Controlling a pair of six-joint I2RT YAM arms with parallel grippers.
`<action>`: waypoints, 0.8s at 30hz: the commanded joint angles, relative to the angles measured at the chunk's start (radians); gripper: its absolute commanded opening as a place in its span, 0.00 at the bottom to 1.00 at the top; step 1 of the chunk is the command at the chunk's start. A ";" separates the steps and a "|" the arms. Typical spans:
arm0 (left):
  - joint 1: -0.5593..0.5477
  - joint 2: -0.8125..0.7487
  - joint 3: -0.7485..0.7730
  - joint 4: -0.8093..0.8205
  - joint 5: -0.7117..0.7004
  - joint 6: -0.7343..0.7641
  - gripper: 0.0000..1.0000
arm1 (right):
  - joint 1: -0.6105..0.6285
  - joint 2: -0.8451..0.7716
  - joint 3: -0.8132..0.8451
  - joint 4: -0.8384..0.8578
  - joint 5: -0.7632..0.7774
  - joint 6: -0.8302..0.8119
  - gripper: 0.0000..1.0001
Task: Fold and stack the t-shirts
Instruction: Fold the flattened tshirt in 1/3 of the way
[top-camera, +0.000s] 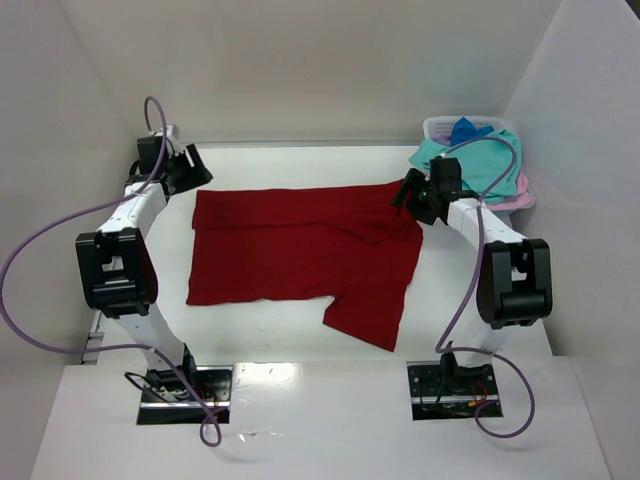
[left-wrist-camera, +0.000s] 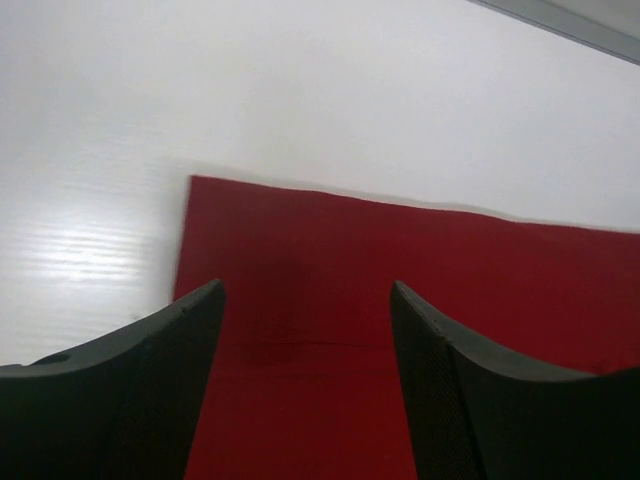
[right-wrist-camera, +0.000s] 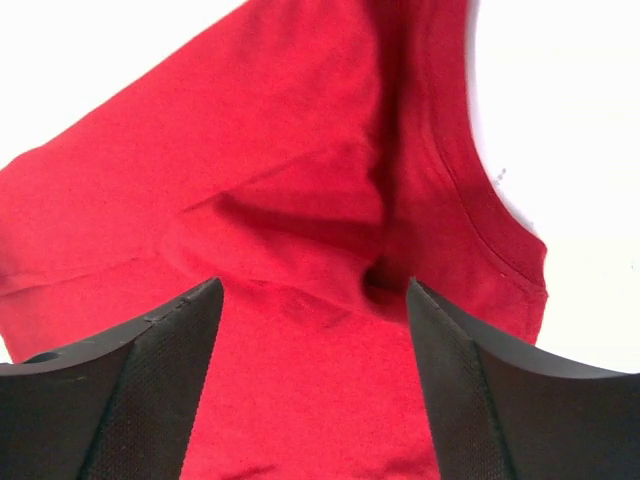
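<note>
Dark red t-shirt (top-camera: 300, 255) lying spread across white table (top-camera: 270, 335), one sleeve pointing toward near edge, cloth bunching a little by collar. Left gripper (left-wrist-camera: 305, 290) hovering over shirt's far-left corner, fingers standing wide apart, gripping nothing. Right gripper (right-wrist-camera: 312, 285) hanging above far-right end near collar, fingers likewise spread, cloth lying loose beneath. Teal t-shirt (top-camera: 485, 165), pink t-shirt (top-camera: 517, 196) and blue t-shirt (top-camera: 466, 130) sitting heaped in laundry basket (top-camera: 440, 125) at far-right corner.

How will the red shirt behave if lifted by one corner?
Probably floppy: the red shirt lies flat with soft creases near the collar, so it should drape and sag. Likely light: thin cloth. Pushed, it would probably bunch rather than slide.
</note>
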 joint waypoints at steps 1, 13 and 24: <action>-0.064 -0.012 0.069 0.063 0.125 0.012 0.75 | -0.003 -0.082 0.054 -0.010 -0.025 -0.026 0.81; -0.345 0.007 0.036 0.102 0.211 0.009 0.75 | 0.031 -0.183 -0.116 0.059 -0.093 -0.046 0.79; -0.525 0.090 0.045 0.137 0.273 -0.033 0.75 | 0.074 -0.047 -0.116 0.090 0.002 -0.046 0.77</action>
